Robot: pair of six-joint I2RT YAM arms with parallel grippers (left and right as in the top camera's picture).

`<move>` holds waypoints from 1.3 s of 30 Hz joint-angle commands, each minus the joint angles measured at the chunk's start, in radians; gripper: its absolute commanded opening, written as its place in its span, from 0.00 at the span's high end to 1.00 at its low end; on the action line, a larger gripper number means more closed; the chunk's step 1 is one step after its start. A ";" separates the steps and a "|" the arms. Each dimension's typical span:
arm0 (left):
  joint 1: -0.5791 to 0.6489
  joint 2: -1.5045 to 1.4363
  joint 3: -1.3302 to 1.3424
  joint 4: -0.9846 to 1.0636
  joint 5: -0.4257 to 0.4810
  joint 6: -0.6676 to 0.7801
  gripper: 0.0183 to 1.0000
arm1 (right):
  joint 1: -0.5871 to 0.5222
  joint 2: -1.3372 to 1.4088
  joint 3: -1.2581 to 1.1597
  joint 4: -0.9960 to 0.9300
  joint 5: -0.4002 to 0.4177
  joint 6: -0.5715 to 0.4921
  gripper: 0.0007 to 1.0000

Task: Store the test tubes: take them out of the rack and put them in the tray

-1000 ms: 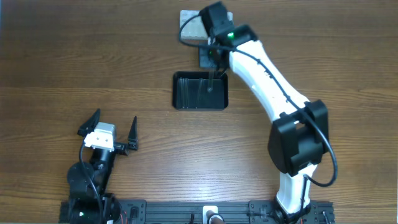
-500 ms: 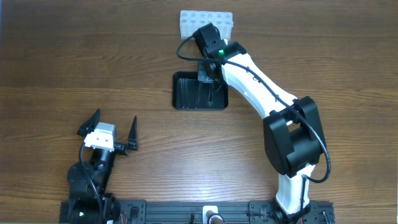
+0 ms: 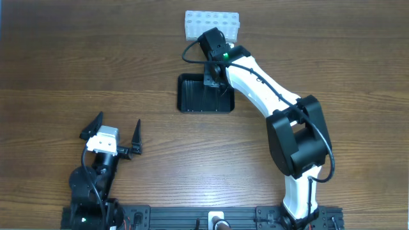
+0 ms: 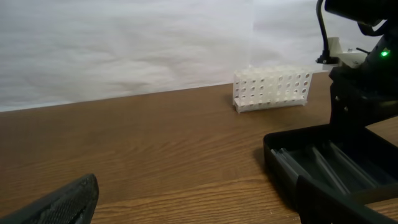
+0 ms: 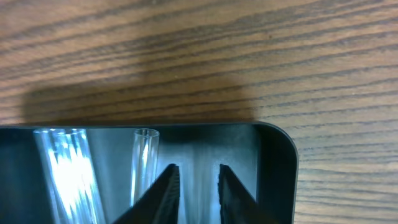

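The white test tube rack (image 3: 212, 24) stands at the back of the table and also appears in the left wrist view (image 4: 272, 89). Just in front of it lies the black tray (image 3: 181, 96) with several clear tubes (image 5: 65, 168) lying in it. My right gripper (image 3: 218, 82) is low inside the tray's right end. Its fingers (image 5: 171, 186) are opening with nothing between them, beside a clear test tube (image 5: 199, 180). My left gripper (image 3: 117, 131) rests open and empty near the front left, far from the tray.
Bare wood surrounds the tray on all sides. The tray's rounded corner and wall (image 5: 280, 168) lie right beside my right fingers. A pale wall runs behind the rack in the left wrist view. The right arm (image 4: 354, 106) stands over the tray (image 4: 277, 155).
My right gripper has come back from above the rack and dropped into the tray's right end with a tube. The left arm has stayed still.
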 commanded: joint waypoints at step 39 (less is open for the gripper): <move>-0.004 -0.007 -0.005 0.000 0.010 0.014 0.00 | -0.438 -1.146 -0.922 0.695 0.166 -0.520 0.01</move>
